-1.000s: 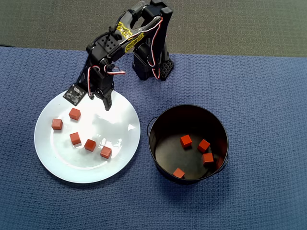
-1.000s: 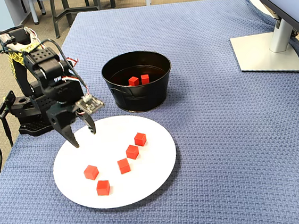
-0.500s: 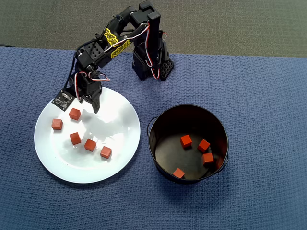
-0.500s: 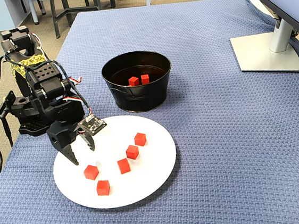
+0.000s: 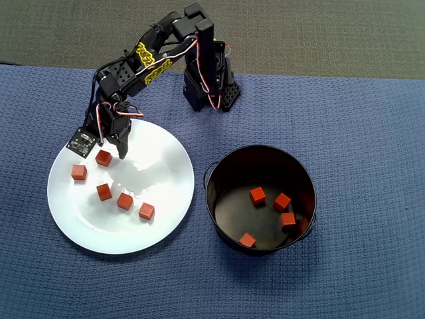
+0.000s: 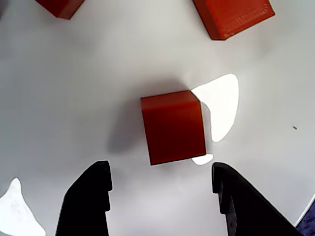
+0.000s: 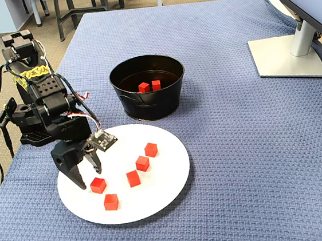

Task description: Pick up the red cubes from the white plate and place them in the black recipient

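Several red cubes lie on the white plate (image 5: 159, 173); the nearest one (image 5: 103, 157) sits at the plate's upper left. My gripper (image 5: 111, 150) is open and empty, low over the plate, with that cube just beyond its fingertips. In the wrist view the cube (image 6: 172, 127) lies on the plate (image 6: 74, 98) just ahead of the gripper (image 6: 161, 169), untouched. In the fixed view the gripper (image 7: 90, 174) hovers over the cube (image 7: 98, 185). The black recipient (image 5: 219, 219) stands right of the plate and holds several red cubes (image 5: 257, 195).
A blue woven cloth (image 5: 358, 133) covers the table. The arm's base (image 5: 211, 90) stands at the table's far edge in the overhead view. A monitor stand (image 7: 286, 55) is at the right in the fixed view. Other cubes (image 5: 125, 201) lie across the plate's lower part.
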Tool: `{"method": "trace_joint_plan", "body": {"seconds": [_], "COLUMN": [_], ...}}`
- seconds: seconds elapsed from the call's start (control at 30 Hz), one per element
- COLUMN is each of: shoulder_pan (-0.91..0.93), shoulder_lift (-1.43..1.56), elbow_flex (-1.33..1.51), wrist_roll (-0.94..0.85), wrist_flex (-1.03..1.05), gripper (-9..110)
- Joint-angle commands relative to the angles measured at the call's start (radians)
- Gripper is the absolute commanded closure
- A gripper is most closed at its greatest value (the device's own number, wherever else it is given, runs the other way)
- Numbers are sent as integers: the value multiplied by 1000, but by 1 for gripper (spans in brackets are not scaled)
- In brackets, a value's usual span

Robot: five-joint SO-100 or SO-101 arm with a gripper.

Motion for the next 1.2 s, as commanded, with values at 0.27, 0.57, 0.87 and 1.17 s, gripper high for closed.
{"method": "trace_joint_plan", "body": {"seconds": [0.27,0.57,0.87,1.17], "shoulder_pan": [9,-2,-15,-161], "shoulder_lift": [-51,-92,-74,290], "elbow_flex": [-129,-158,-75,146], "wrist_roll": [17,60,123,660], "wrist_flex": [-51,-89,-213,-270], "gripper": [84,93,101,102]}}
